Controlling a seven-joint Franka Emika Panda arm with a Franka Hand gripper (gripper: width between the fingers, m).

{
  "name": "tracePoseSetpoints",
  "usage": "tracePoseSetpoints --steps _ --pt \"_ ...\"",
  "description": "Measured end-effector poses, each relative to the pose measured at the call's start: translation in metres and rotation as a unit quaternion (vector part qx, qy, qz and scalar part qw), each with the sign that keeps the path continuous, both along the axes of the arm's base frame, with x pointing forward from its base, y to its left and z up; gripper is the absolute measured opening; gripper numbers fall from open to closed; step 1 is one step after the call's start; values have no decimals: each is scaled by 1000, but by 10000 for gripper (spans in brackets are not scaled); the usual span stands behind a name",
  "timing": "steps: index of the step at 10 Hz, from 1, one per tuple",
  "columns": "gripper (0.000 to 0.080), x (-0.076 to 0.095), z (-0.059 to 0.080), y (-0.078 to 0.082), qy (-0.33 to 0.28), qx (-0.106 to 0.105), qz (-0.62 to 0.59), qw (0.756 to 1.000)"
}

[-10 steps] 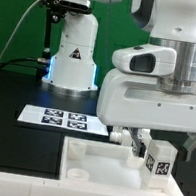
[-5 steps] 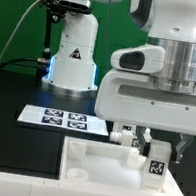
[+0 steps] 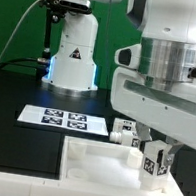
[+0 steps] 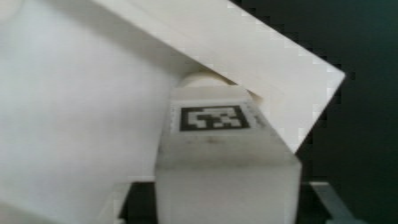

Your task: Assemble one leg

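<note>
Leg [image 3: 159,161]: we see the small white block with its black-and-white tag pinched in the gripper [image 3: 159,155], at the white tray part's [image 3: 96,167] near right corner.
Gripper: our two fingers press on the leg's sides.
Wrist view: the leg [image 4: 217,150] points its round end at the tray part [image 4: 89,110].
Marker board [image 3: 63,119]: it lies flat on the black table [image 3: 17,155], just beyond the tray part's far edge.

The black counter [image 3: 19,141] carries the flat marker board [image 3: 63,119], the large white tray-like part [image 3: 106,173] and the arm's base [image 3: 72,67].
</note>
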State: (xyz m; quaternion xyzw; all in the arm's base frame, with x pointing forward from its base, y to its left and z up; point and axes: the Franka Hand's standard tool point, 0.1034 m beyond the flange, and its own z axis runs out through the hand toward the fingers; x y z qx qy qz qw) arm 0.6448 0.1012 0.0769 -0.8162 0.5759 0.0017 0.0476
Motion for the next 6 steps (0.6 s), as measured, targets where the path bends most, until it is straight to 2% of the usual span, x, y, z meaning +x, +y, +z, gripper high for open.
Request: tracePoseSetpoints --steps 1,2,3,4,5,6 --pt "285 0 0 -1 3 4 -26 1000" --pt "397 0 0 0 4 6 -31 999" --pt "397 -1 -1 1 4 6 -30 1000" --pt "537 -1 -1 1 2 4 -3 1000" --pt "614 -4 -2 1 6 -4 71 997" --pt "614 -5 -2 4 4 -8 169 985"
